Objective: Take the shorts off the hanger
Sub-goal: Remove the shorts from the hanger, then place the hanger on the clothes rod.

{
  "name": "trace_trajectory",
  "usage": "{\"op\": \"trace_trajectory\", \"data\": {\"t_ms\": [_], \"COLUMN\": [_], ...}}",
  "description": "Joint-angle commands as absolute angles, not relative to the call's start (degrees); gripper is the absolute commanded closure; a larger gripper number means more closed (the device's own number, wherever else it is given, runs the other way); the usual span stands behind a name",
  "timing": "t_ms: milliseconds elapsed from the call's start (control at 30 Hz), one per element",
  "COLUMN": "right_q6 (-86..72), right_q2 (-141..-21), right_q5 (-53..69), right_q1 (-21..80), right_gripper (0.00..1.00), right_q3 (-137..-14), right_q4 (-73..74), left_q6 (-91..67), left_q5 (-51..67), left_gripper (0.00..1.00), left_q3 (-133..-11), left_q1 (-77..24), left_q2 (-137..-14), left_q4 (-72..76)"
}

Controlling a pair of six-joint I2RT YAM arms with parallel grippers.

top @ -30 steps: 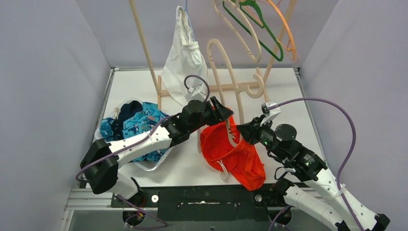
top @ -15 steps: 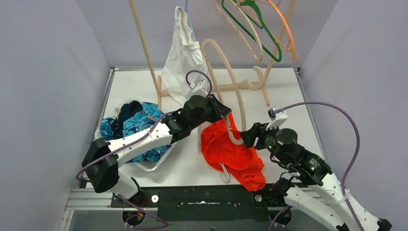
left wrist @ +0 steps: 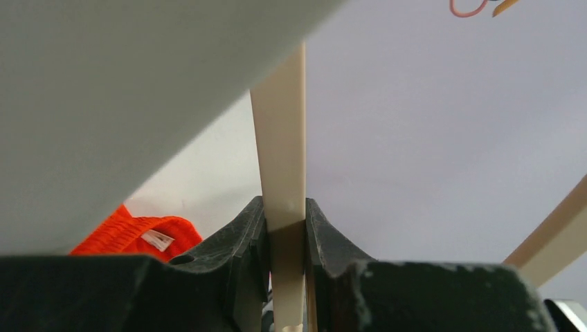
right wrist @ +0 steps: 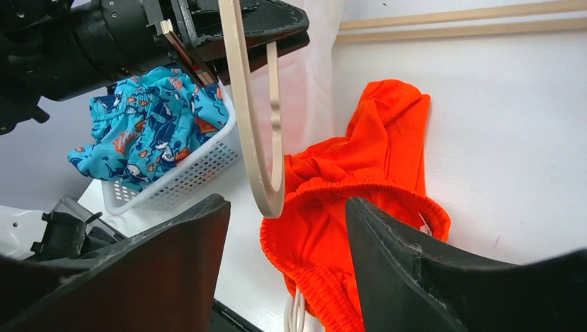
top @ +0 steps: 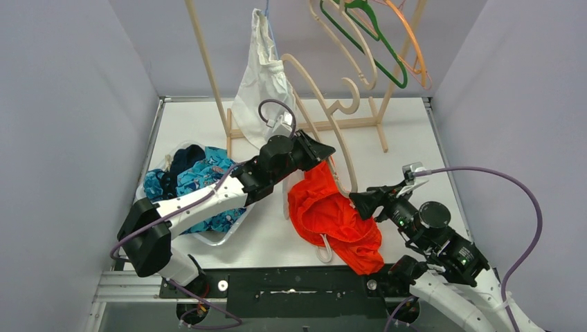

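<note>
Left gripper (top: 320, 151) is clamped on a cream plastic hanger (top: 325, 111). The left wrist view shows both dark fingers (left wrist: 242, 232) pressed flat against the hanger's thin bar (left wrist: 280, 152), one on each side. From that grip the hanger rises up and away towards the back of the scene, and its other end curves down below and to the right of the gripper.

The bright orange fabric shorts (top: 329, 211) lie crumpled on the white table (top: 408, 138), just below the left gripper and directly in front of the right gripper (top: 360, 202). The right gripper's jaws stand wide apart and hold nothing. In its wrist view the two fingers (right wrist: 173, 263) frame the shorts' elastic waistband (right wrist: 374, 159), and the rounded low end of the hanger (right wrist: 242, 104) hangs between them, right at the waistband. Whether it touches the cloth cannot be told. A white drawstring shows at the near edge of the shorts.

To the left of the left gripper, beside its arm, a white plastic basket (right wrist: 180, 181) holds teal shark-print shorts (right wrist: 149, 128) and a dark navy garment (top: 183, 160). Beyond the left gripper a white cloth garment (top: 263, 76) hangs from a pale wooden rack (top: 208, 62). A green hanger (top: 374, 41) hangs further right on the same rack.
</note>
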State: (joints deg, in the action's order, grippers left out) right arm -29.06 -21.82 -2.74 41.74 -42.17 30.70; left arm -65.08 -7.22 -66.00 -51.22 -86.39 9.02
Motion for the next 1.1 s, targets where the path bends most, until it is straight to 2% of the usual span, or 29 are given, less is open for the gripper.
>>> {"op": "trace_trajectory", "data": {"t_ms": [0,100,233,467,533,633,733,867,1067], "right_q6": [-23.79,-21.91,-18.37,-16.96,-17.27,-18.92,-19.00,-18.04,-14.95], "right_q2": [-23.47,-23.45,-22.64,-22.78,-22.94,-23.19,-24.04,-27.85,-36.22], "right_q5": [-1.23,-3.67,-5.02,-5.04,-6.15,-9.91,-11.69,-13.31,-12.42], "right_q1": [42.19,42.19,42.22,42.18,42.18,42.14,42.23,42.18,42.19], "right_gripper": [0.39,0.44,0.70,0.99,1.00,1.00,1.00,1.00,1.00], "right_q3": [-39.93,-37.34,-34.59,-35.36,-36.39,-38.40,-40.71,-45.62,-54.49], "right_q4": [20.39,16.28,10.05,7.15,7.54,10.01,12.31,16.30,21.54], "left_q6": [-73.48,-75.40,-76.47,-77.56,-77.12,-75.50,-73.22,-69.90,-60.98], "left_q5": [-6.11,-5.61,-4.63,-2.17,-0.92,0.18,0.22,0.69,1.30], "left_gripper": [1.00,1.00,1.00,1.00,1.00,0.83,0.62,0.46,0.40], "left_q3": [-64.05,-63.29,-63.43,-64.58,-64.26,-64.33,-64.30,-63.95,-63.18], "left_q1": [-51.19,-51.39,-51.53,-51.63,-51.65,-51.67,-51.63,-51.79,-53.18], "left_q2": [-86.18,-86.24,-86.63,-88.72,-89.12,-89.34,-88.36,-86.88,-83.82], "left_q4": [21.39,23.93,25.38,28.09,29.77,29.88,28.39,26.34,21.75]}}
